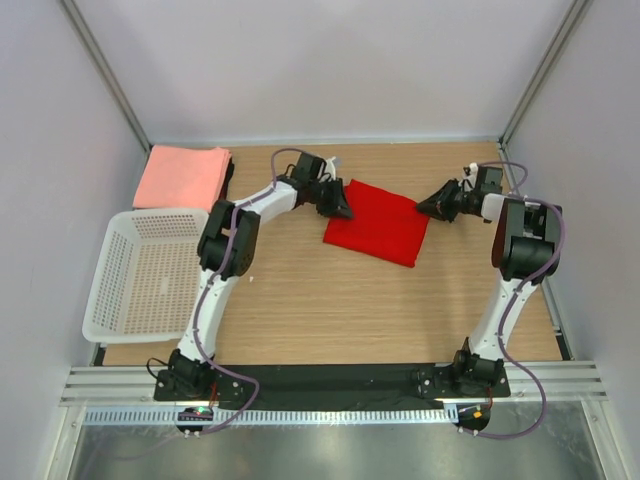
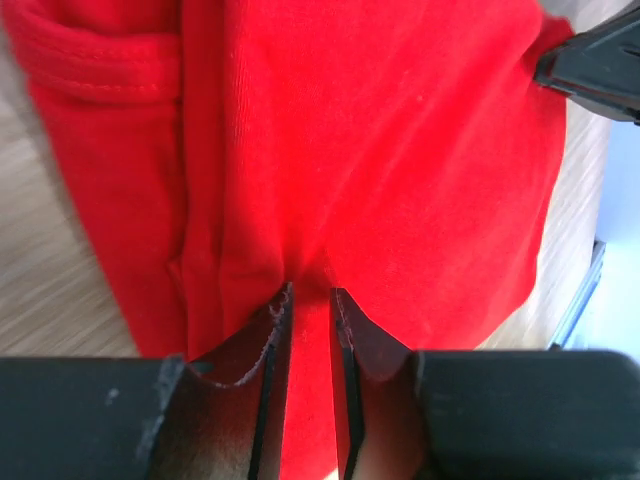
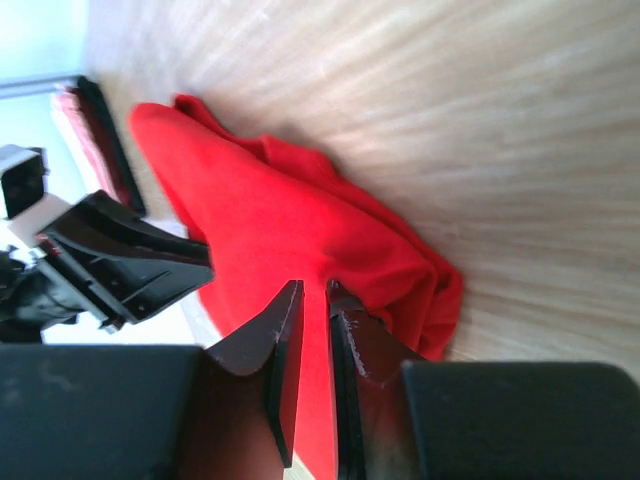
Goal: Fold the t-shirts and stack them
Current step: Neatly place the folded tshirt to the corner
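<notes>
Bright red cloth t-shirt (image 1: 378, 224) lies folded flat on the light wooden table (image 1: 300, 310). Left gripper (image 1: 340, 208) on its left edge, right gripper (image 1: 424, 208) on its right corner. Salmon-pink folded shirt stack (image 1: 183, 176) back-left, white plastic mesh basket (image 1: 110, 270) just in front of it.

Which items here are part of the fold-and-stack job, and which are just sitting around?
Job:
- red t-shirt
- folded salmon-pink stack
- dark cloth at that stack's right edge

Lying about:
- white mesh basket
</notes>
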`<state>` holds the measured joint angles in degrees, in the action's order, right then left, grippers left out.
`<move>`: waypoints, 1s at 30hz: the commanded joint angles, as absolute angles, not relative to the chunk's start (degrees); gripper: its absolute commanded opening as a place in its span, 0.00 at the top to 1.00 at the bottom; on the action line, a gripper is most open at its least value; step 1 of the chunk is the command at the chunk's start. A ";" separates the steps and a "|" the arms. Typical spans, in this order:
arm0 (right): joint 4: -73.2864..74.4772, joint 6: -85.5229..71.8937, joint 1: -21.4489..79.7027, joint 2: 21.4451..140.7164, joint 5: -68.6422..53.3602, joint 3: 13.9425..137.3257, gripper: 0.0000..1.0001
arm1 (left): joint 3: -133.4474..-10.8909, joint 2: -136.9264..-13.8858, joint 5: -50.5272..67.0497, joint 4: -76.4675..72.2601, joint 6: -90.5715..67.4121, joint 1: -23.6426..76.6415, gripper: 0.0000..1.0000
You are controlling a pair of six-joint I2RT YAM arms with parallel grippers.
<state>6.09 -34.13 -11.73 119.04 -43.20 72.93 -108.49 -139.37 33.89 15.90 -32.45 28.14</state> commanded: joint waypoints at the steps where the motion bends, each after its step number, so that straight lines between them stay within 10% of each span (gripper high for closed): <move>1: -2.55 -38.32 -13.01 117.69 -49.13 75.67 0.76 | -108.64 -136.94 30.77 14.68 -31.64 27.51 0.77; 15: 12.99 -32.71 -9.41 107.43 -43.51 76.64 0.57 | -89.12 -115.59 25.06 9.66 -33.75 30.05 0.74; 30: 23.99 -28.74 0.00 90.44 -32.17 68.73 0.46 | -107.57 -124.71 10.19 33.84 -28.40 26.55 0.42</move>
<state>22.39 -29.17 0.05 93.27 -34.61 69.95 -104.33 -120.88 10.55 28.08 -31.86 27.88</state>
